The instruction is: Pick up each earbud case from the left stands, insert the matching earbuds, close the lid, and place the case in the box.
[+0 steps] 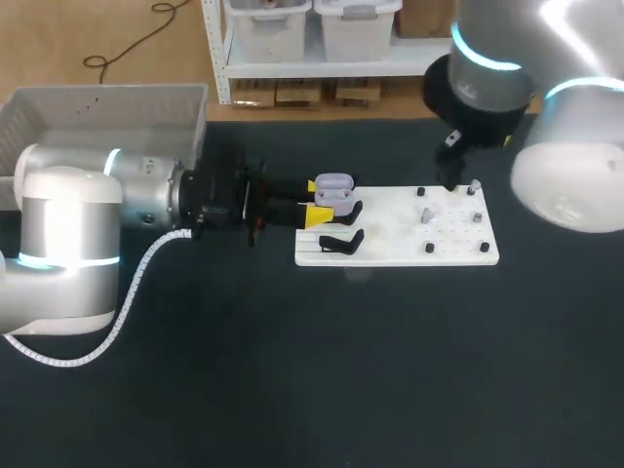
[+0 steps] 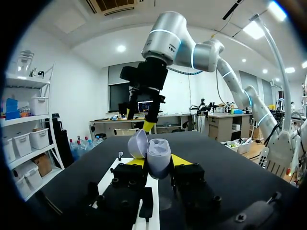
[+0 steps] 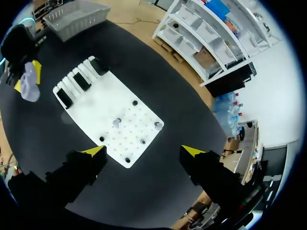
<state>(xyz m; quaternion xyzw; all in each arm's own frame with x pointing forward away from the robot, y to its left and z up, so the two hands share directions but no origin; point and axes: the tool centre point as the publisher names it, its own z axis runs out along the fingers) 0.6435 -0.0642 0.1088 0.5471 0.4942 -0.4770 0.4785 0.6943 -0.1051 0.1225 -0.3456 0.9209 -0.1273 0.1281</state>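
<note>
Two yellow-tipped fingers of the left gripper (image 1: 320, 201) clamp the lavender earbud case (image 2: 158, 154) from both sides, its lid open, over the left end of the white board (image 1: 400, 244). The right gripper (image 3: 144, 152) hangs spread wide, holding nothing, above the board's right end.

This is a robotics lab. A silver-and-white jointed left robot arm (image 1: 97, 210) and its matching right robot arm (image 1: 546, 107) reach over a wide matte black table (image 1: 312, 370). The table bears a flat white perforated fixture board (image 1: 390, 229) with black stands (image 1: 341, 244) and small pegs (image 1: 429, 248), with a pale grey slatted plastic basket (image 1: 190, 117) nearby.
</note>
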